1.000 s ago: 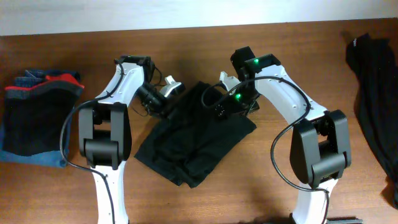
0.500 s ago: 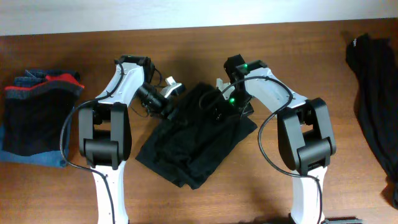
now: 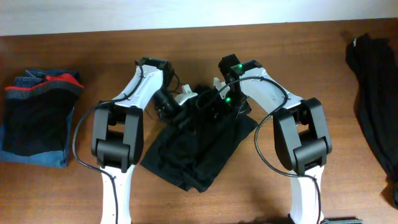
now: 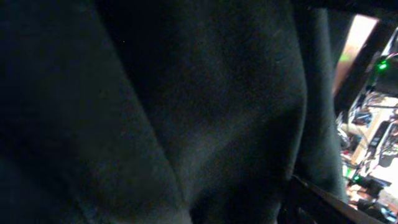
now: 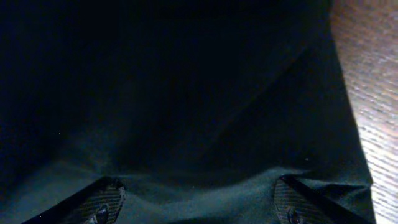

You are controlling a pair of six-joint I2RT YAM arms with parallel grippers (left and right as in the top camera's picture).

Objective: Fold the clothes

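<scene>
Table (image 3: 311, 37) | folded stack (image 3: 37, 124); dark pile (image 3: 373, 93) | black garment (image 3: 193, 149): right end effector (image 5: 199, 202) spread; left end effector (image 3: 185, 98) unclear

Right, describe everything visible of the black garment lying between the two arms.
The black garment is dark, matte, soft-looking cloth, lying crumpled and partly folded on the wooden table, slanting from upper right to lower left. Its upper edge is bunched where the left gripper and right gripper meet it. Both wrist views are filled with its creased fabric; the right gripper's fingers stand wide apart over it. No print or label shows.
</scene>
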